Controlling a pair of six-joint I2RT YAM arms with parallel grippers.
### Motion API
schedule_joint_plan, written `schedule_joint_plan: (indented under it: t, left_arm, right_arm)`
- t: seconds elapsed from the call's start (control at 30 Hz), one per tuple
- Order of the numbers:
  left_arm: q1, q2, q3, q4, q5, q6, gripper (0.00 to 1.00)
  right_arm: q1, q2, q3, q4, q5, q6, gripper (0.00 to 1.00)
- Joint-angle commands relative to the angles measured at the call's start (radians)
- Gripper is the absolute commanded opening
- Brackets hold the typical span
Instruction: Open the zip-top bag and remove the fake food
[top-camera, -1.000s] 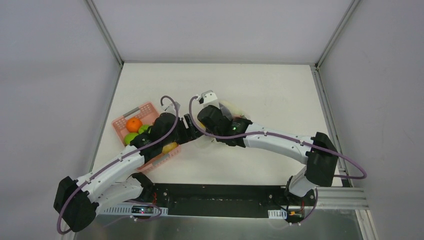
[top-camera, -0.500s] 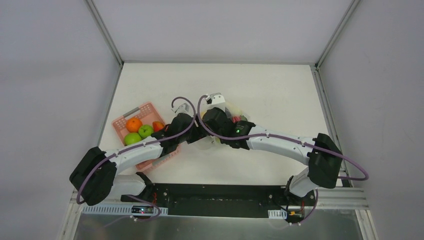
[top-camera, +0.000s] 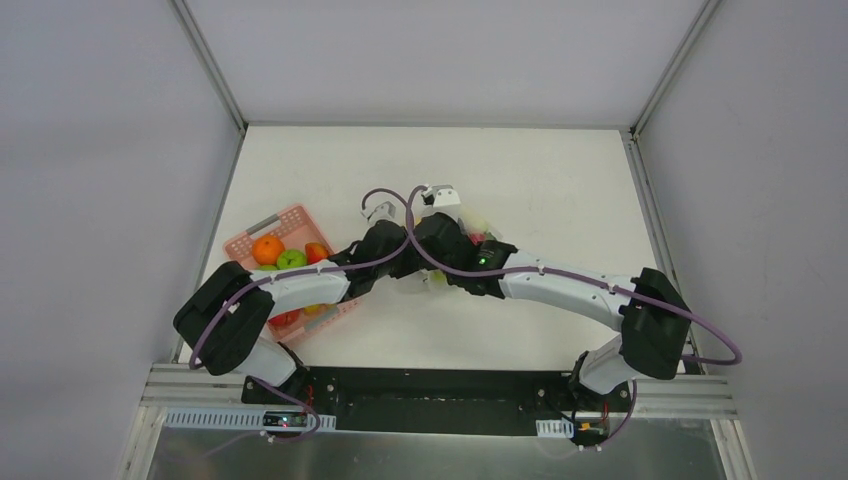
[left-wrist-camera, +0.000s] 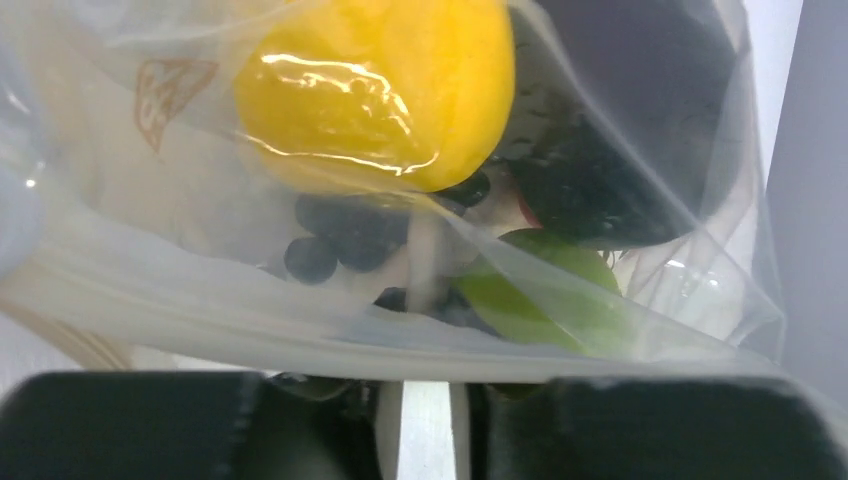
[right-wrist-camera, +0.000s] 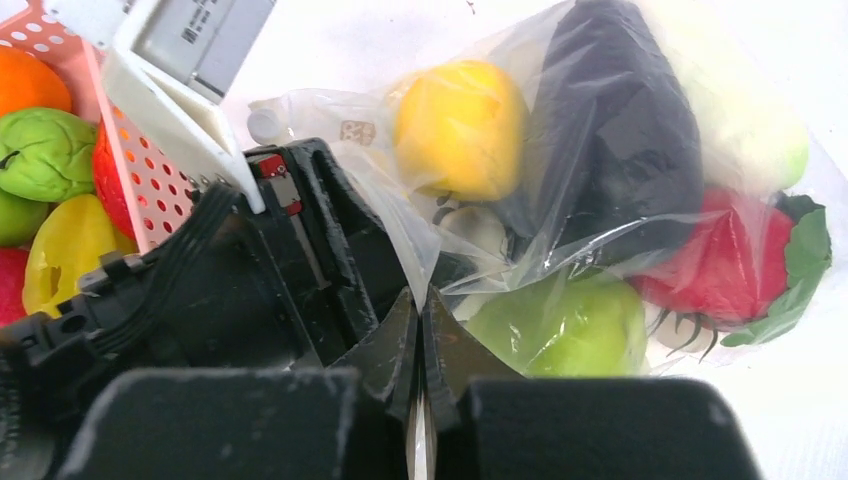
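The clear zip-top bag (right-wrist-camera: 600, 230) lies right of centre on the table (top-camera: 540, 180). Through the zip-top bag (top-camera: 478, 222) shows the fake food: a yellow fruit (right-wrist-camera: 460, 125), a dark eggplant (right-wrist-camera: 610, 150), a red tomato (right-wrist-camera: 720, 265), a green piece (right-wrist-camera: 560, 325) and a white vegetable (right-wrist-camera: 750, 120). My right gripper (right-wrist-camera: 420, 300) is shut on a fold of the bag's film. My left gripper (left-wrist-camera: 432, 375) is pressed up against the bag's zip edge (left-wrist-camera: 300, 330), jaws drawn narrow on it, the yellow fruit (left-wrist-camera: 380, 90) just beyond. Both grippers meet under the wrists, left (top-camera: 408, 262) and right (top-camera: 428, 268).
A pink slatted basket (top-camera: 290, 218) stands left of the bag, holding an orange mandarin (top-camera: 267, 248), green apples (top-camera: 291, 260) and a red apple (top-camera: 316, 252). In the right wrist view the basket's wall (right-wrist-camera: 150, 170) sits close behind the left gripper's body (right-wrist-camera: 250, 290).
The left arm swung right, from over the basket to the bag's edge, and its jaws closed narrow there. The right gripper stayed shut on the bag, drifting slightly right.
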Motion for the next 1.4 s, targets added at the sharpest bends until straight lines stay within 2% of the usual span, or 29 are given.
schedule_joint_plan:
  t: [0.0,0.03,0.2,0.5,0.67,0.77,0.87,1.1,1.23,1.37]
  left_arm:
    - [-0.010,-0.052,0.041,-0.012,-0.019,0.054,0.10]
    - [-0.010,-0.066,0.056,-0.057,-0.022,0.063,0.00]
    - [-0.016,-0.139,0.139,-0.269,-0.031,0.125,0.00]
    - [-0.036,-0.261,0.290,-0.678,-0.138,0.227,0.00]
    - [-0.036,-0.356,0.348,-0.901,-0.247,0.307,0.00]
    - [-0.027,-0.449,0.365,-1.015,-0.367,0.343,0.00]
    - [0.019,-0.534,0.372,-1.097,-0.449,0.376,0.00]
    - [0.329,-0.662,0.299,-1.068,-0.443,0.499,0.00]
    - [0.462,-0.616,0.282,-0.973,-0.436,0.551,0.00]
    - [0.556,-0.502,0.294,-0.871,-0.432,0.567,0.00]
  right_arm:
    - [-0.007,-0.059,-0.023,0.018,0.051,0.012,0.00]
    - [-0.009,-0.061,-0.031,0.009,0.071,0.004,0.00]
    - [-0.018,-0.068,-0.057,-0.015,0.135,-0.021,0.00]
    - [-0.024,-0.038,-0.079,-0.040,0.217,-0.051,0.00]
    - [-0.033,-0.038,-0.083,-0.039,0.225,-0.052,0.00]
    - [-0.039,-0.042,-0.092,-0.034,0.222,-0.052,0.00]
    - [-0.046,-0.051,-0.104,-0.027,0.215,-0.048,0.00]
    - [-0.058,-0.069,-0.121,-0.017,0.189,-0.034,0.00]
    - [-0.059,-0.084,-0.131,-0.015,0.185,-0.034,0.00]
    - [-0.059,-0.101,-0.143,-0.013,0.175,-0.023,0.00]
